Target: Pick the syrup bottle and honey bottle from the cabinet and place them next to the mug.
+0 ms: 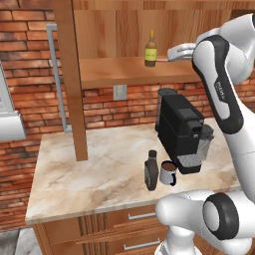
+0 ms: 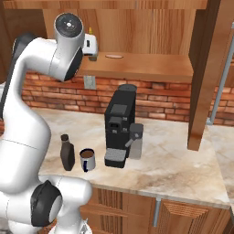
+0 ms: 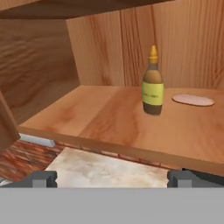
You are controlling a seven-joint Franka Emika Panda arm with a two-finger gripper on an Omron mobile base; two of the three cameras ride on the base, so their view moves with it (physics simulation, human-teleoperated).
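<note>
the pincer hangs spread before the small amber honey bottle with yellow nozzle, upright on the light-brown wooden cabinet shelf.

A red brick wall stood behind a pale marble counter; wooden drawers sat below its near edge.
</note>
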